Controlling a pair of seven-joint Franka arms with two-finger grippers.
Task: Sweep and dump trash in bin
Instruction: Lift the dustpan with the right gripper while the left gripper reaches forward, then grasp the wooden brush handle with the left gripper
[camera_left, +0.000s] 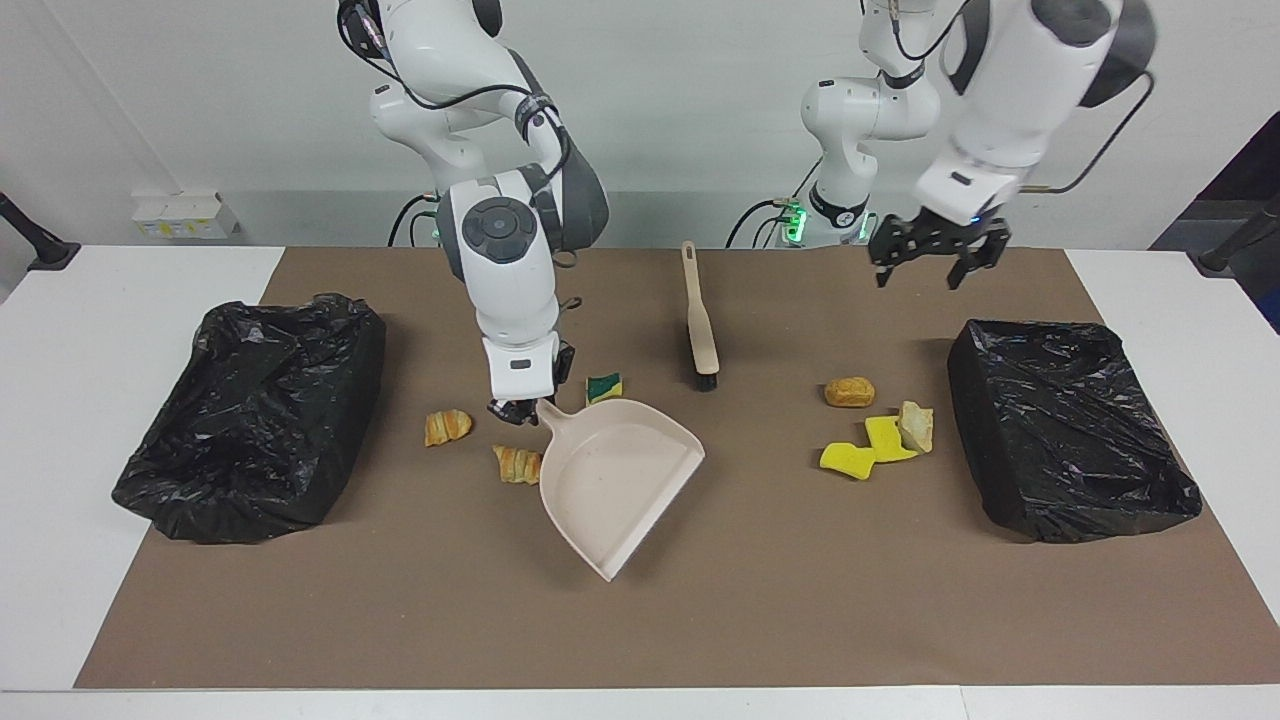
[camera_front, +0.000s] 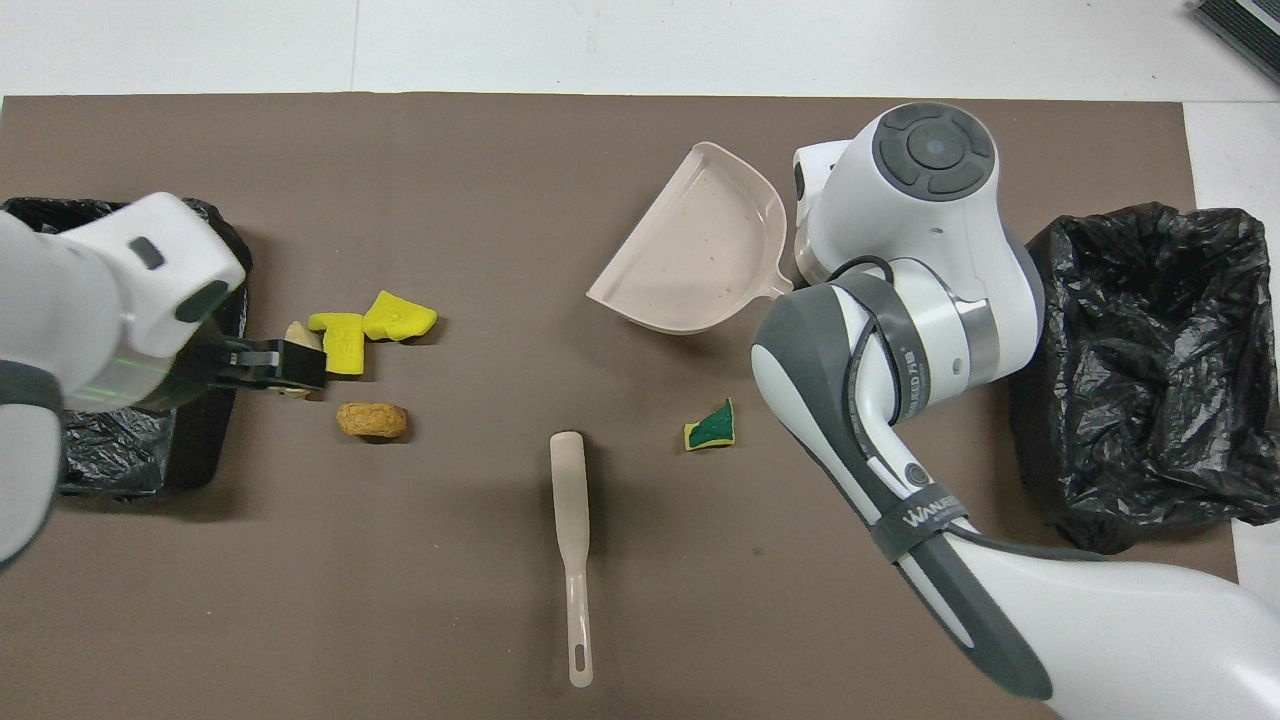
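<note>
- Facing view first: barely started, we'd say. All seven bits of trash sit on the surface: two pastries (camera_left: 447, 427) (camera_left: 518, 464) at about 9 o'clock from the dustpan (camera_left: 615, 482), a green-backed sponge (camera_left: 603, 387) at its 12, and the bun (camera_left: 849, 392), yellow sponges (camera_left: 866, 446) and pale chunk (camera_left: 916, 425) beside the bin (camera_left: 1070, 430) at the left arm's end. The brush (camera_left: 700, 320) lies untouched.
- Right gripper (camera_left: 517, 409) is up off the table at the dustpan handle, fingers apparently pinching it. Left gripper (camera_left: 938, 262) hovers high, fingers spread.
- Overhead view: the right arm hides both pastries and that grip; the dustpan (camera_front: 690, 250) looks empty. The other bin (camera_front: 1150, 360) shows no trash either, as far as we can see.
</note>
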